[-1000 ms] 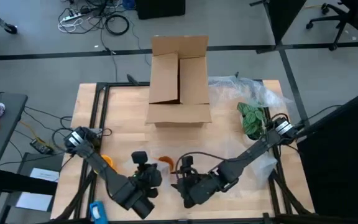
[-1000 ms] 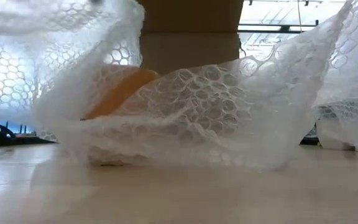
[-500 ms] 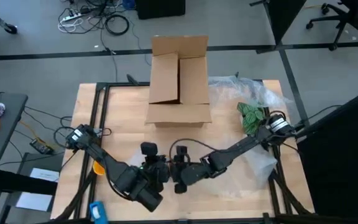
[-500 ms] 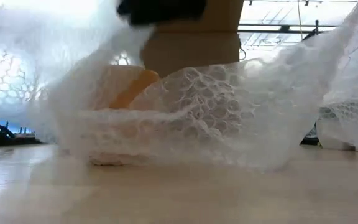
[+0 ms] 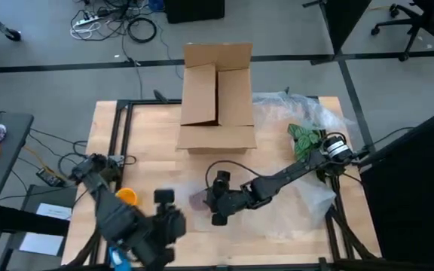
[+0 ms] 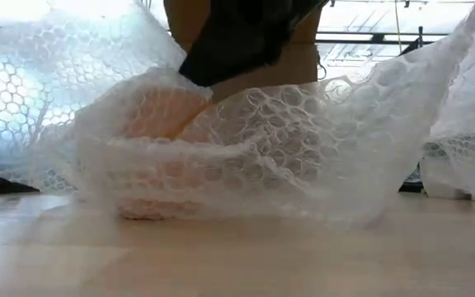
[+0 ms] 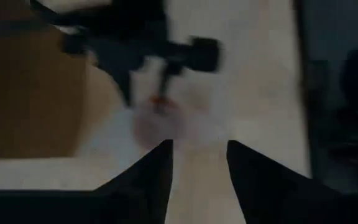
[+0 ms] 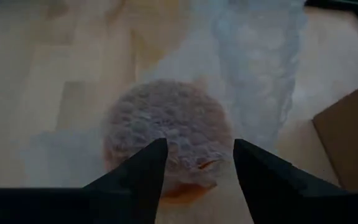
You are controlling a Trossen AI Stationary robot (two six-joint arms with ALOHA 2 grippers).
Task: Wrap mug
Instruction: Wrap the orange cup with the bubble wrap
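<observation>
Clear bubble wrap, apparently plastic, on pale wood table.

Even overhead light, low view backlit; left wrist view motion-blurred

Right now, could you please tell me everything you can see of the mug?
The mug shows only as a rounded orange shape under a layer of clear bubble wrap, which drapes over it and spreads across the wooden table. Its handle cannot be made out. It sits on the table in front of the cardboard box. The right end effector hangs just above it, fingers open to either side; whether they touch the wrap is unclear. The left end effector is off to the side, also open.
</observation>
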